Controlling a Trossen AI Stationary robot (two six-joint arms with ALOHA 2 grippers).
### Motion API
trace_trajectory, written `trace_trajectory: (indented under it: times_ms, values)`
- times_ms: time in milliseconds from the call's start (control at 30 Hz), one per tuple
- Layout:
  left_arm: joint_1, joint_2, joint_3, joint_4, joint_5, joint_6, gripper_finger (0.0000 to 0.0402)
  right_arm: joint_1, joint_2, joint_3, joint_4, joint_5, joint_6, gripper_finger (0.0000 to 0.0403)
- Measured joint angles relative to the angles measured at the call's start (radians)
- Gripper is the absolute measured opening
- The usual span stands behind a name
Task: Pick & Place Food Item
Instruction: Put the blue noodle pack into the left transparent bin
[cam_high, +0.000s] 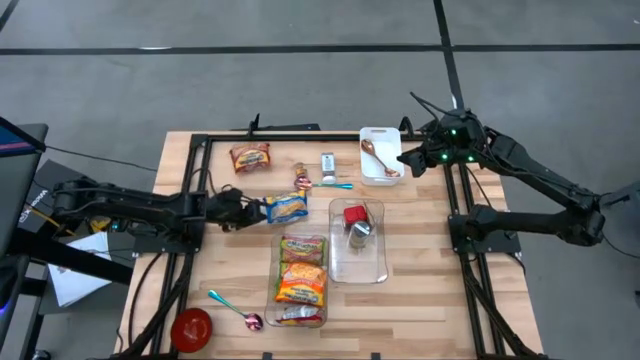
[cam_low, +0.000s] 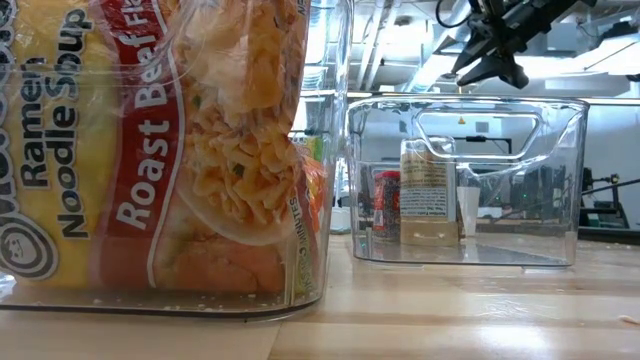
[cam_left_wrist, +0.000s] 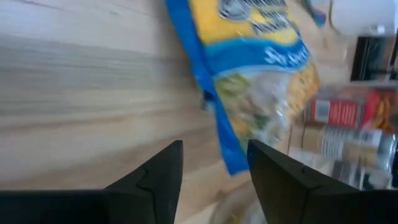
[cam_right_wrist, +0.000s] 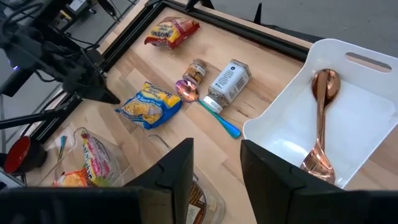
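Left gripper (cam_high: 252, 207) is reaching for the blue noodle pack (cam_high: 287, 207), which is lying on the table just beside the bin (cam_high: 299, 280) of ramen; fingers apart, nothing between them, pack's edge just ahead. Next move likely needs the jaws straddling that edge before closing. Right gripper (cam_high: 408, 161) is hovering half-open and empty by the white tray (cam_high: 380, 134).

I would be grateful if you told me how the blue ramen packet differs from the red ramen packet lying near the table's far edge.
The blue ramen packet has a blue border and lies right at the left gripper; the red ramen packet has an orange-red wrapper and lies alone, farther from the clear bins. The blue one lies flat and spread; the red one looks more crumpled. Both are noodle packets lying loose on the wooden table, outside the bins.
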Motion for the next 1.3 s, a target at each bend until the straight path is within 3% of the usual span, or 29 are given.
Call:
trace_trajectory:
  times_ms: [367,967,1133,1300]
  values:
    - [0.0,0.059,-0.08,0.179,-0.063,-0.05,0.0173,-0.001,0.0,0.0,-0.005,0.0,0.008,0.0127]
    - [0.042,0.379,-0.076,0.544,-0.074,-0.054,0.0166,-0.002,0.0,0.0,-0.003,0.034,0.008,0.0127]
    - [0.043,0.411,-0.076,0.569,-0.073,-0.054,0.0126,-0.002,0.0,0.0,-0.003,0.034,0.003,0.0127]
    - [0.045,0.409,-0.077,0.568,-0.074,-0.054,0.0044,-0.002,0.0,0.0,-0.003,0.062,-0.002,0.0127]
